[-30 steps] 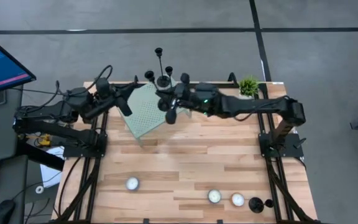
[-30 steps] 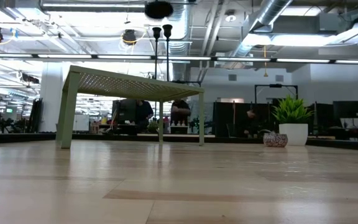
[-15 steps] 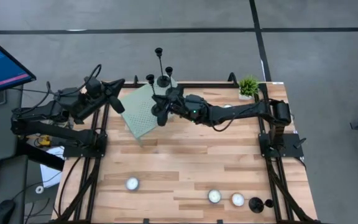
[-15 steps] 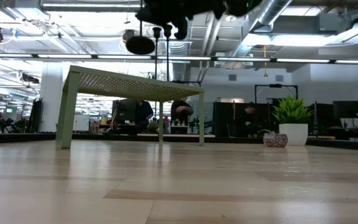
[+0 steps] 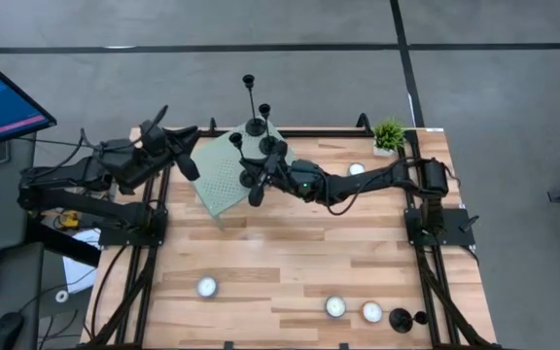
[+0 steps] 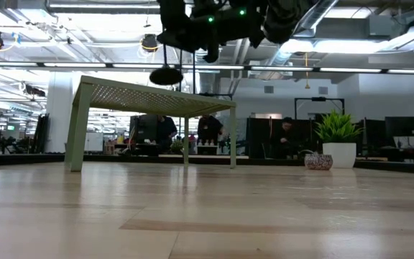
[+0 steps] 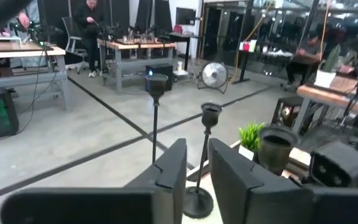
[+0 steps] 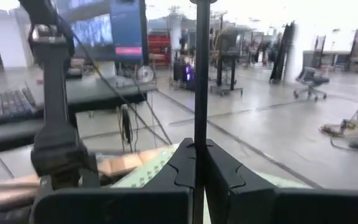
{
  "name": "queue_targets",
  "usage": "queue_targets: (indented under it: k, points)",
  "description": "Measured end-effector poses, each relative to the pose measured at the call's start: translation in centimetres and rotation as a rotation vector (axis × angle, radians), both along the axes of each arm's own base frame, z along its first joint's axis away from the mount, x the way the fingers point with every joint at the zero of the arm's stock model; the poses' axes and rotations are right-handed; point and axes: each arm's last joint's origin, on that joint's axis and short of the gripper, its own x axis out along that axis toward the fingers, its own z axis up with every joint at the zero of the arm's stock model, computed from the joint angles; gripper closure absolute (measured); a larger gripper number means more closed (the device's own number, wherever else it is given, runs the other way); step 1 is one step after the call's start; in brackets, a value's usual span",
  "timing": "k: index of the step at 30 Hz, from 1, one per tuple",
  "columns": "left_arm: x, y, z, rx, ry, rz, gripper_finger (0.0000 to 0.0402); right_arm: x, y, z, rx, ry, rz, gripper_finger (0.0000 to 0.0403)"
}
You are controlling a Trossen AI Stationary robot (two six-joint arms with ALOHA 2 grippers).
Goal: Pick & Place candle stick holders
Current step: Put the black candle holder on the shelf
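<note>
My right gripper [image 5: 260, 173] is over the pale green perforated stand [image 5: 220, 175], shut on a black candle stick holder whose disc base [image 6: 166, 75] hangs just above the stand's top [image 6: 149, 97]. Two more holders stand by their disc bases on the stand's far corner [image 5: 256, 126]; both of them [image 7: 156, 84] [image 7: 210, 115] show in the left wrist view. My left gripper [image 5: 189, 156] is open and empty at the stand's left side. Another holder [image 5: 406, 318] lies at the table's near right. My right gripper pinches the holder's thin stem [image 8: 201, 115] between its two fingers. The fingers come about level from the table's right side and lie across the stem. The holder hangs upright, base down, clear of the stand.
Tealights lie at the near edge [image 5: 207, 287] [image 5: 334, 307] [image 5: 371, 312] and one near the right arm [image 5: 356, 168]. A small potted plant [image 5: 389, 134] stands at the far right corner. Bare wooden tabletop [image 5: 299, 253] lies in the middle.
My right gripper has gone toward the table's left edge over the stand and down, carrying the holder. The holder's disc base has come down from high above the stand to just over its top.
</note>
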Motion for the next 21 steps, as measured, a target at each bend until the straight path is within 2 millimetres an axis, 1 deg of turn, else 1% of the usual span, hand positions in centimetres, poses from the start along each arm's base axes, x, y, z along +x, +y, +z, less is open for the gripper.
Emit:
queue_targets:
  k: [3,7,11,14,18,21]
  points:
    - [0.6,0.0,-0.1,0.000,0.018,0.000,0.0310,0.1,0.0,-0.5,-0.018,0.016,-0.015,0.0403]
    - [1.0,-0.1,-0.3,0.001,0.034,-0.004,0.0299,0.3,-0.3,-0.8,-0.030,-0.012,-0.033,0.0403]
    - [0.9,0.0,-0.2,0.001,0.028,-0.002,0.0297,0.4,-1.1,-0.9,-0.036,-0.022,-0.052,0.0403]
    - [0.9,0.0,-0.3,0.001,0.029,-0.001,0.0297,0.5,-1.5,-1.8,-0.029,0.008,-0.060,0.0403]
    - [1.0,0.0,-0.3,0.001,0.034,-0.002,0.0297,0.5,-1.7,-1.4,-0.029,-0.017,-0.065,0.0403]
    - [0.9,0.0,-0.3,0.001,0.029,-0.001,0.0297,0.5,-1.7,-1.5,-0.048,-0.005,-0.066,0.0400]
